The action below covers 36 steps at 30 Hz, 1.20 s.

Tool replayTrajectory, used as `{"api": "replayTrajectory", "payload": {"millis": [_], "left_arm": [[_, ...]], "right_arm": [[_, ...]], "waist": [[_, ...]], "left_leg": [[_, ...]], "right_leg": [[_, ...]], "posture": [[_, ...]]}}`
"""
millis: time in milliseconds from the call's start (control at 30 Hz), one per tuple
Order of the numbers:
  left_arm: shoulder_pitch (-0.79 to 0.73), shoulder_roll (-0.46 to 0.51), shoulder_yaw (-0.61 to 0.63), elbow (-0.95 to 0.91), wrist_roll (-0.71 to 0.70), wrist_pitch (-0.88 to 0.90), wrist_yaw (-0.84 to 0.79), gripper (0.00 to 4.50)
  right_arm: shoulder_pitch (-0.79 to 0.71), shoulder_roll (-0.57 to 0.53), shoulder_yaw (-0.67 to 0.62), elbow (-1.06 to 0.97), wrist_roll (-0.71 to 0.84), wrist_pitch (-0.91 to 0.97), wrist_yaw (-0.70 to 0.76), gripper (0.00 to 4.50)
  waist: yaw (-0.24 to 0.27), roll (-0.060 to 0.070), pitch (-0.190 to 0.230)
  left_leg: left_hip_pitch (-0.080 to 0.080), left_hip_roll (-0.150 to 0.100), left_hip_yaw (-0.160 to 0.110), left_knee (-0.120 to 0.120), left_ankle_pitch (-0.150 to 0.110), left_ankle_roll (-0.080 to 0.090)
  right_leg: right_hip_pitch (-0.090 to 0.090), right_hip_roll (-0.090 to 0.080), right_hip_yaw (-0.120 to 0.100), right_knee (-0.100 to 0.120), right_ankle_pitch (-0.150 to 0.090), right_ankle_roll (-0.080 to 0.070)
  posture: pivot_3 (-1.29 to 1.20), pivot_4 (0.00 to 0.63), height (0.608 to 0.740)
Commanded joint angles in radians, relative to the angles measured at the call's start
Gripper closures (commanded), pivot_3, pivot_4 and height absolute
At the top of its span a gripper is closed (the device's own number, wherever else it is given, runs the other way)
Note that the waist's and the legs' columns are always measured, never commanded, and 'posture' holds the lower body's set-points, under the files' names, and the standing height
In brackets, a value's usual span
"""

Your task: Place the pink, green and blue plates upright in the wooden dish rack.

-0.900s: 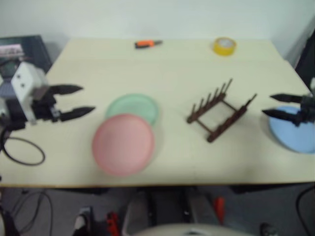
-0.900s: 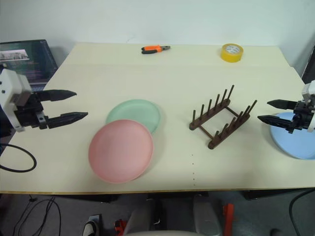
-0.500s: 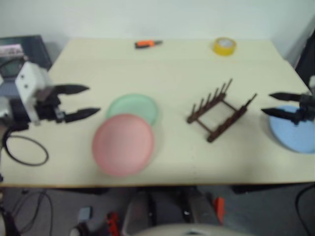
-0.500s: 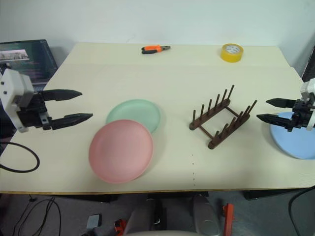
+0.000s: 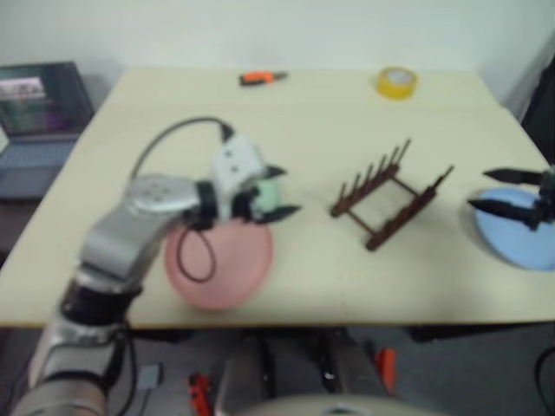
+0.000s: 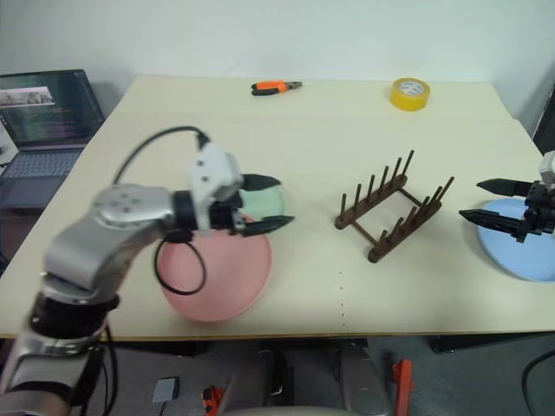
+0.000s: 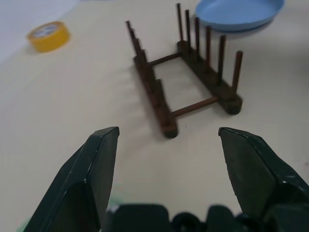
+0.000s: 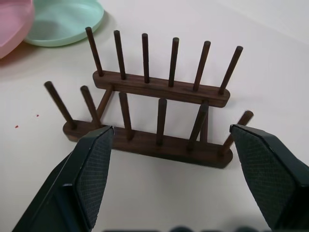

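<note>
We see the left gripper (image 6: pixel 264 204) spread, holding nothing, above the green plate (image 6: pixel 267 201) overlapped by the pink plate (image 6: pixel 225 273). The right gripper (image 6: pixel 488 200) is spread above the blue plate (image 6: pixel 520 251). The wooden dish rack (image 6: pixel 395 208) stands between them, holding 0 plates.

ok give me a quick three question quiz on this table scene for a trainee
1. True or false: a plate already stands in the wooden dish rack.
2. Which plate does the left gripper hover over? A) blue B) green C) none
3. Fill in: the pink plate partly overlaps the ____ plate.

Key
1. False: the rack is empty, and the blue plate lies flat below the open right gripper.
2. B: the green plate, jaws open.
3. green
</note>
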Motion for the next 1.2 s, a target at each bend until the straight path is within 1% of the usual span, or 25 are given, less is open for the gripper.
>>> {"api": "replayTrajectory", "payload": {"millis": [33,200,367,567,667,833,1033,1200], "left_arm": [[-0.058,-0.083,-0.095,0.011,0.075,0.094,0.101,0.86],[-0.134,-0.184,-0.200,0.056,0.122,0.168,0.130,0.86],[-0.221,-0.289,-0.306,0.140,0.201,0.209,0.176,0.86],[-0.261,-0.392,-0.341,0.207,0.222,0.276,0.196,0.86],[-0.277,-0.435,-0.328,0.241,0.206,0.319,0.193,0.86],[-0.299,-0.465,-0.340,0.289,0.169,0.410,0.155,0.86],[-0.324,-0.497,-0.387,0.346,0.159,0.455,0.130,0.86],[-0.332,-0.551,-0.429,0.453,0.180,0.417,0.132,0.86]], "right_arm": [[0.068,-0.024,-0.069,-0.112,0.040,0.048,-0.025,0.33],[0.114,-0.042,-0.113,-0.128,0.048,0.062,-0.044,0.33],[0.155,-0.034,-0.145,-0.172,0.061,0.079,-0.069,0.33],[0.199,-0.025,-0.173,-0.209,0.071,0.090,-0.097,0.33],[0.221,-0.021,-0.186,-0.222,0.077,0.094,-0.112,0.33],[0.244,-0.019,-0.196,-0.240,0.089,0.099,-0.133,0.33],[0.269,-0.014,-0.208,-0.270,0.096,0.113,-0.153,0.33],[0.297,-0.008,-0.231,-0.302,0.106,0.131,-0.167,0.33]], "waist": [[0.002,0.000,0.000],[0.001,0.000,0.000],[0.002,0.000,0.000],[0.002,0.001,0.000],[0.001,0.001,0.000],[0.001,0.001,0.000],[0.002,0.001,0.000],[0.002,0.001,0.000]], "left_leg": [[0.000,0.000,-0.001,0.001,0.000,0.000],[-0.001,-0.001,-0.003,0.005,0.000,0.000],[-0.001,-0.002,-0.006,0.007,0.000,0.000],[-0.002,-0.002,-0.007,0.006,0.000,0.001],[-0.002,-0.002,-0.007,0.006,0.000,0.001],[-0.002,-0.003,-0.007,0.007,0.000,0.001],[-0.002,-0.003,-0.007,0.007,0.000,0.001],[-0.003,-0.003,-0.007,0.007,0.000,0.001]], "right_leg": [[0.001,0.000,-0.001,0.000,0.000,0.000],[0.001,0.002,0.000,0.001,-0.001,-0.005],[0.003,0.002,0.001,0.000,-0.001,-0.005],[0.002,0.003,0.001,-0.001,-0.001,-0.006],[0.002,0.004,0.001,0.000,-0.001,-0.006],[0.002,0.003,0.001,-0.001,-0.001,-0.006],[0.002,0.003,0.001,-0.001,-0.001,-0.006],[0.002,0.003,0.001,-0.001,-0.001,-0.006]], "posture": [[0.00,0.150,0.740],[0.00,0.150,0.740],[0.00,0.150,0.740],[0.00,0.150,0.740],[0.00,0.150,0.740],[0.00,0.150,0.740],[0.00,0.150,0.740],[0.00,0.150,0.740]]}}
